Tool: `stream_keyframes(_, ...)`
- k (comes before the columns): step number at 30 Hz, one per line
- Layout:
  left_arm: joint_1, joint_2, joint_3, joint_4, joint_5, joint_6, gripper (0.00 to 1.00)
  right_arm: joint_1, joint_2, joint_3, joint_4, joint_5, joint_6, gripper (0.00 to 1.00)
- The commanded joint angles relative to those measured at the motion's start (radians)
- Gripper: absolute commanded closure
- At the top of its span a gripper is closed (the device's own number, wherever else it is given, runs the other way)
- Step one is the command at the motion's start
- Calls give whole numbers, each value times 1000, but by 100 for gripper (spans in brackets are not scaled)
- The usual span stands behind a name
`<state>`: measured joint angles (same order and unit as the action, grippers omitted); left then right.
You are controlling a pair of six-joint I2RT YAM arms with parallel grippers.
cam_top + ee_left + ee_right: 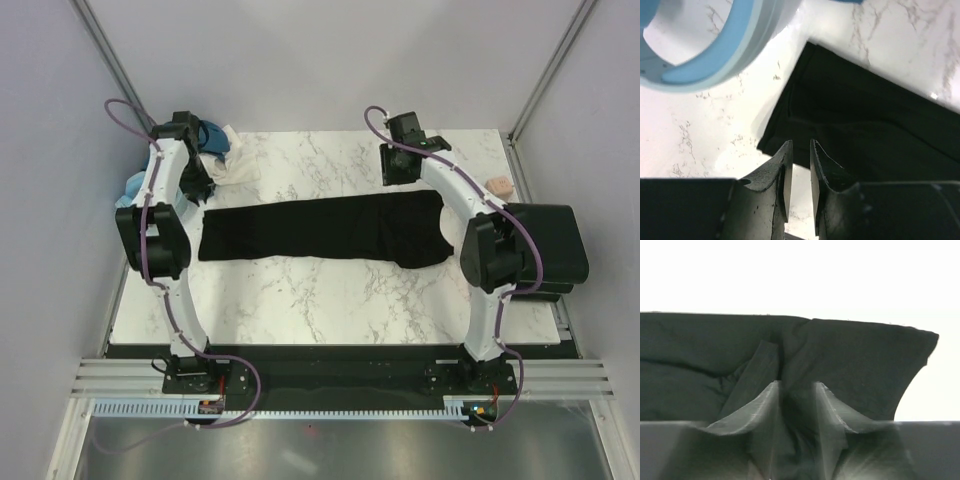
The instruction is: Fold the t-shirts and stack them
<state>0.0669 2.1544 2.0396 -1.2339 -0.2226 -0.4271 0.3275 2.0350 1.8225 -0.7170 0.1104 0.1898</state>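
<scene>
Left claw (800, 145) hangs over the far left corner of a black soft-cloth t-shirt (320, 230) that is folded into a long narrow strip. Its two dark fingers (775, 175) stand a narrow slit apart and are released. Only the shirt's edge and white marble below show through the slit, and no cloth is caught between the fingers. In the left wrist view the fingertips sit at the strip's left end, and the cloth runs away from them up and to the right.

The right claw (796, 385) is over the far edge of the strip's right part. Its fingers (755, 405) are parted wider than the left pair. Black cloth fills the gap, and a raised fold leads up to the left fingertip. The view is blurred, but the fingers look clear of the cloth rather than pinching it, so this claw looks released too.

The black shirt lies flat across the middle of the white, grey-veined marble tabletop (330, 300), with its long side running left to right. Its left end is just beside the left claw. Its wider right end passes under the right arm.

At the far left corner is a crumpled heap: a teal-blue t-shirt (212, 132), a white t-shirt (228, 165) and some light blue cloth (133, 188), partly hidden by the left arm.

A black boxy bulk (548, 245) sits at the table's right edge behind the right arm, and I cannot tell what it is. A small pinkish-beige block (497, 185) lies near the far right edge, apart from the black shirt.
</scene>
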Motion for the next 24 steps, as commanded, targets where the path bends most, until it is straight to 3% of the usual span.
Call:
stream_keyframes(1, 5, -206, -143, 103, 130, 30, 72, -4, -172, -35, -10, -91, 45, 54)
stream_keyframes(3, -2, -249, -260, 137, 176, 30, 72, -1, -208, -100, -44, -161, 62, 59)
stream_keyframes(5, -12, -290, -364, 154, 192, 34, 72, 10, -278, -210, -62, -239, 76, 57)
stream_keyframes(10, -19, -334, -492, 197, 190, 34, 74, 64, -433, -464, -43, -325, 83, 56)
stream_keyframes(17, -21, -364, -501, 200, 178, 40, 75, 188, -423, -483, -68, -252, 8, 54)
stream_keyframes(24, -19, -393, -535, 206, 172, 40, 75, 232, -378, -514, -32, -135, -38, 53)
